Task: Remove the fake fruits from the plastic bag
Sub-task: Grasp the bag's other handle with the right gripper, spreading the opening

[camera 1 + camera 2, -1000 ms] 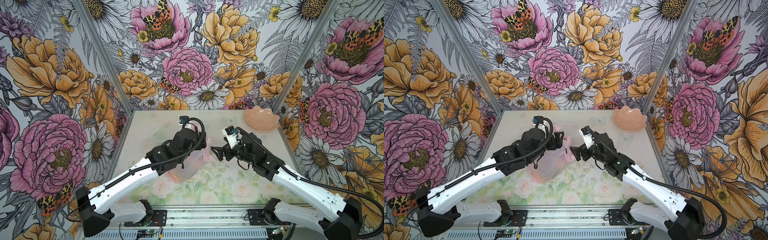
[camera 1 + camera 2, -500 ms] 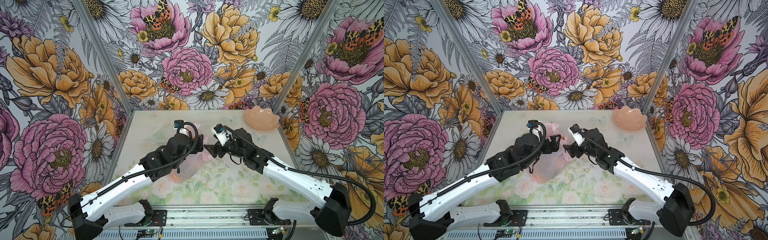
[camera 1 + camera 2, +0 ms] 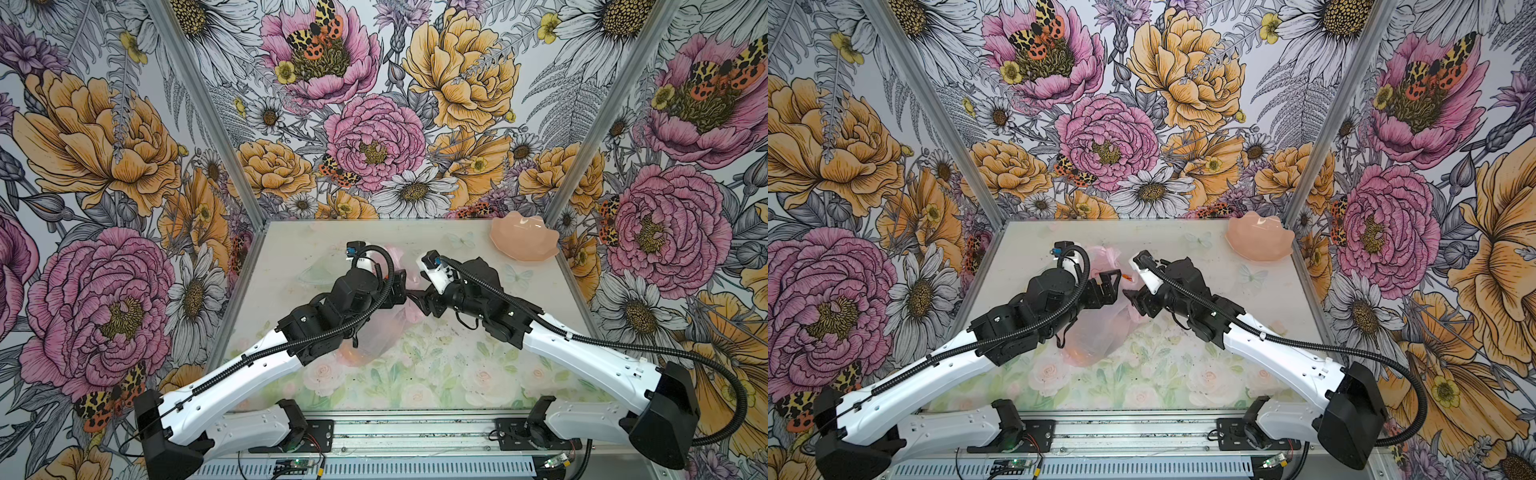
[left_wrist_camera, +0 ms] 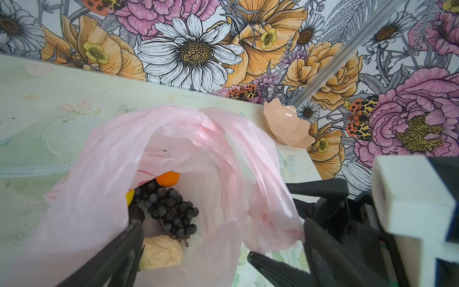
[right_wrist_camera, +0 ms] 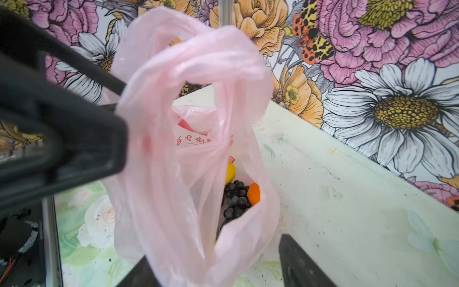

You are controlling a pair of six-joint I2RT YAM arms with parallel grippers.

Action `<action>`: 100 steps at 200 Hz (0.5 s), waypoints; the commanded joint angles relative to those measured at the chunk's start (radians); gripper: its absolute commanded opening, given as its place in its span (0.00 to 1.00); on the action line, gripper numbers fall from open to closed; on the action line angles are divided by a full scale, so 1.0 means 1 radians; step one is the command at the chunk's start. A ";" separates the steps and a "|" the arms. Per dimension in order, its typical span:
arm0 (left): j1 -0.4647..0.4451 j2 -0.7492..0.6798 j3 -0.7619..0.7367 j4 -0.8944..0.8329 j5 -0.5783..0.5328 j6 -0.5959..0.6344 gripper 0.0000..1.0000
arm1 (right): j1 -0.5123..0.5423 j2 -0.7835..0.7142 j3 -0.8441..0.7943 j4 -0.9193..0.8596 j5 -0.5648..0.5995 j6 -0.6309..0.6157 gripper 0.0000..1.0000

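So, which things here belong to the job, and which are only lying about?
For the job:
- bag
- grapes, inside the bag
- orange, inside the bag
- pear, inside the bag
- yellow fruit, mostly hidden, inside the bag

Lying about:
- dish, in the far corner

plastic bag (image 4: 223, 154) mouth gapes at the camera. Inside: grape bunch (image 4: 171, 211) mid-bag, orange (image 4: 168, 178) deeper in, touching the grapes. yellow fruit (image 4: 130, 197) is half hidden by film, cream pear (image 4: 161, 252) is nearest the lens. left gripper (image 4: 222, 222) jaws are spread wide, one finger tip by the pear, the other outside the rim. peach dish (image 4: 285, 126) sits in the table (image 4: 74, 99) corner. right arm (image 4: 409, 198) is just beside the bag.
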 commanded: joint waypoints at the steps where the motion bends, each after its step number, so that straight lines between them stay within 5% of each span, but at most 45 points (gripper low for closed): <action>1: -0.006 0.002 0.005 -0.011 -0.021 -0.014 0.99 | 0.000 0.025 0.041 0.066 0.084 0.023 0.60; 59: -0.006 0.160 0.142 -0.159 -0.042 -0.021 0.99 | -0.016 0.074 0.071 0.145 0.215 0.194 0.10; 100: -0.008 0.263 0.250 -0.229 -0.092 -0.029 0.98 | -0.023 0.045 0.027 0.210 0.175 0.274 0.01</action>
